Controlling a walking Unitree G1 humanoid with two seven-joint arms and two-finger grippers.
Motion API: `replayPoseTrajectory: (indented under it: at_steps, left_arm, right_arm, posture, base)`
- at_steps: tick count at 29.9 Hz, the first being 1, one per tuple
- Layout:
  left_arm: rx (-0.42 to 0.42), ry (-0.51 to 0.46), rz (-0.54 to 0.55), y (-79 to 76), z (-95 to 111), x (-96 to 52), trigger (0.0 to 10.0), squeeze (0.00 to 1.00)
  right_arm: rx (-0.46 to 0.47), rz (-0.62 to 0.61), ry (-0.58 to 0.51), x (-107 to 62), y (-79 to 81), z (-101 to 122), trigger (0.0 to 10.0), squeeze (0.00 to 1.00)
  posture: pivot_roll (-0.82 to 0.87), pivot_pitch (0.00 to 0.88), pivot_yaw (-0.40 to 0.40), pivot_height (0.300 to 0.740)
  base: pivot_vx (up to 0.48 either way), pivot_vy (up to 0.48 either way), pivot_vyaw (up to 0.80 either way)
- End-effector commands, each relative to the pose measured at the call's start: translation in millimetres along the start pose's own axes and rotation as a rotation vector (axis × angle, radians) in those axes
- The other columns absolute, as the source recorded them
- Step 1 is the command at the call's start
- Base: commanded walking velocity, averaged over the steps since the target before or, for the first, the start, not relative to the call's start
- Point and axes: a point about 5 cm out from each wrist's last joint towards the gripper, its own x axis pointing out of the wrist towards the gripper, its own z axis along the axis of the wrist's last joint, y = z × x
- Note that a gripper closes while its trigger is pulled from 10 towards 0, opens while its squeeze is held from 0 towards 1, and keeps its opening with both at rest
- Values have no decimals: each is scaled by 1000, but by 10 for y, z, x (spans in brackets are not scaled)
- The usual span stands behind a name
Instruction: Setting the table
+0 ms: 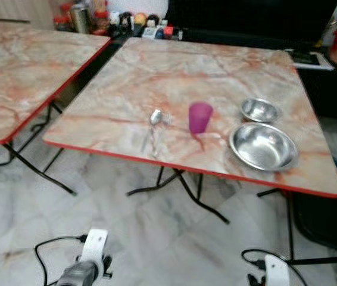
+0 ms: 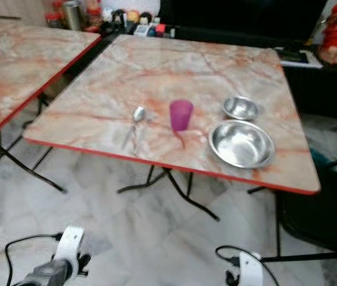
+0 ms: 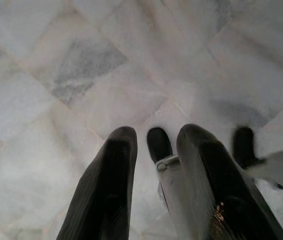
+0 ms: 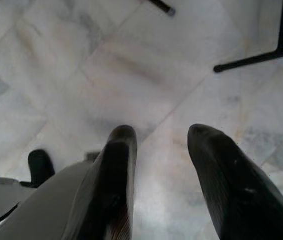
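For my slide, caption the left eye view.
Marble-topped table set with spoon, purple cup and two steel bowls.

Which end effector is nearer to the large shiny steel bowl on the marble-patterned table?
Right. The right end effector hangs low over the floor roughly below the large steel bowl; the left end effector hangs low too, farther off on the bowl's left.

No readable writing anywhere I look.
The small packets and jars (image 1: pixel 139 22) beyond the far edge of my table (image 1: pixel 156 65) are too blurred for me to make out any label, and the cup (image 1: pixel 199 117), spoon (image 1: pixel 155 122) and two bowls (image 1: pixel 262 146) carry no print I can see.
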Motion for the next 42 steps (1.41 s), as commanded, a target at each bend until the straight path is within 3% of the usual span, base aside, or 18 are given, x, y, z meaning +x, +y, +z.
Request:
replayPoseTrajectory:
  at_steps: [1,17,23,28,36,42]
  left_arm:
    - [11,0,-15,-41,7,7,10000,0]
    - [4,-1,-8,-45,28,12,10000,0]
    - [-5,-4,6,-41,29,12,10000,0]
    - [-68,-48,34,-39,41,9,10000,0]
    - [-65,-51,46,-31,47,9,10000,0]
    - [-111,-116,107,-3,74,-2,10000,0]
  right_arm:
    - [17,-26,1,-19,-77,-17,10000,0]
    - [21,-26,3,-16,-82,-1,10000,0]
    - [20,-30,-3,-15,-86,7,10000,0]
    - [18,-29,-4,-16,-87,9,10000,0]
    - [22,-27,-7,-14,-83,14,10000,0]
    - [26,-26,-9,-14,-78,14,10000,0]
  posture:
    - [-55,94,-19,740]
    - [-52,115,-25,740]
    - [-55,117,-26,740]
    - [-42,119,-30,740]
    - [-43,118,-27,740]
    - [-46,115,-24,740]
  base:
    - [0,-349,0]
    - [0,-343,-189]
    - [0,0,0]
    - [0,0,0]
    - [0,0,0]
    - [0,0,0]
